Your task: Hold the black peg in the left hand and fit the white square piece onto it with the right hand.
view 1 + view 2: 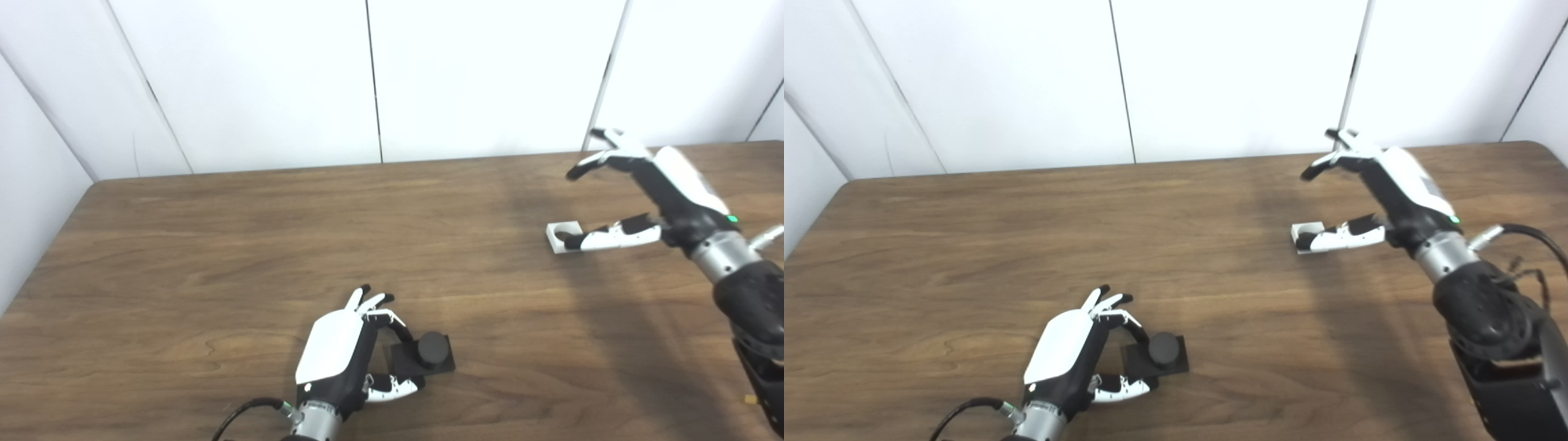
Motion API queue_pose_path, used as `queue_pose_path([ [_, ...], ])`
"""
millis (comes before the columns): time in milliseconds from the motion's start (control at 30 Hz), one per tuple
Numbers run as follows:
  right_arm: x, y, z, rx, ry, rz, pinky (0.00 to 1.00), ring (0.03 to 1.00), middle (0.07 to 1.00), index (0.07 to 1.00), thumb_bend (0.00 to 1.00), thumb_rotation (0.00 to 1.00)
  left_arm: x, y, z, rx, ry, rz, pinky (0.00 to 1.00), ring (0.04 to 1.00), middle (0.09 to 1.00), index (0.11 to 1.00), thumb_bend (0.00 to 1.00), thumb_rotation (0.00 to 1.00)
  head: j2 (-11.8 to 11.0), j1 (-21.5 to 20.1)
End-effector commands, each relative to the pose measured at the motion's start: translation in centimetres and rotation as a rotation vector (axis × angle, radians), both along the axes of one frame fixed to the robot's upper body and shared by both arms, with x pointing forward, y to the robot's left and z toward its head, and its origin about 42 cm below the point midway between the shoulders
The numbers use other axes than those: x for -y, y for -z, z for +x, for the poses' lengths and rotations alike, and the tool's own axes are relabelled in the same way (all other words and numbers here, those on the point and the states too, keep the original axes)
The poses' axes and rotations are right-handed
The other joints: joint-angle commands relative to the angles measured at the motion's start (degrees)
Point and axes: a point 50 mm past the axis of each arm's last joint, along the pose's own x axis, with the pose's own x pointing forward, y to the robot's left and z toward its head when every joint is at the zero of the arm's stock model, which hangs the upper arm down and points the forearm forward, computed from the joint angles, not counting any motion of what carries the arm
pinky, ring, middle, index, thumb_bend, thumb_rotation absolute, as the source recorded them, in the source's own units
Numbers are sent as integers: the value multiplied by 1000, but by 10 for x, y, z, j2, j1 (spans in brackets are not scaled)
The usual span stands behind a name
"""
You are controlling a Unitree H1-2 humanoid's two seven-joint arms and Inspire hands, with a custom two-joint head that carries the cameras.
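The left hand [343,355] rests low over the brown wooden desk [245,233], close to the near edge and a little left of the middle. Its fingers [398,327] curl toward the black peg [432,349], with the thumb reaching under the near side of the peg's flat square base; the fingers are apart and around the left side of the base, but I cannot tell if they already touch it. The peg stands upright on its base, on the desk, just beside this hand on its right. Further to the right, toward the back of the desk, the white square piece [560,236] lies flat on the surface, and its round hole faces up. The right hand [667,190] hangs above it with the fingers spread wide: the upper fingers [603,156] point to the left in the air, and the thumb reaches low toward the white piece and covers part of its right side. This hand holds nothing.
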Motion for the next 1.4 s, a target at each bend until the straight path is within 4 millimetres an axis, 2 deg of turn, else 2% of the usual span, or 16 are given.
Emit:
queue_pose_path([
  [0, 5, -28, 12, 55, -1, -69, 1000, 1000, 980, 651, 994, 223, 1, 11, -10, -59, 15, 12, 884, 991, 892, 489, 505, 73, 1, 0],
  [233, 10, -31, 37, -27, -24, -176, 1000, 1000, 979, 652, 1000, 224, 1, 10, -10, -67, 12, 7, 905, 998, 896, 488, 506, 72, 2, -2],
  [533, 5, -43, 54, -78, -58, -292, 1000, 1000, 975, 652, 988, 243, 1, 10, -9, -65, 14, 21, 887, 992, 892, 489, 505, 74, 2, -10],
  [867, 9, -36, 71, -114, -33, -301, 1000, 1000, 969, 650, 964, 216, 2, 11, -10, -78, 13, 19, 893, 995, 891, 488, 505, 74, 2, -11],
  [1367, 20, -19, 95, -166, 19, -315, 1000, 1000, 966, 661, 964, 234, 3, 11, -10, -94, 11, -5, 897, 997, 887, 486, 505, 73, 0, -14],
])
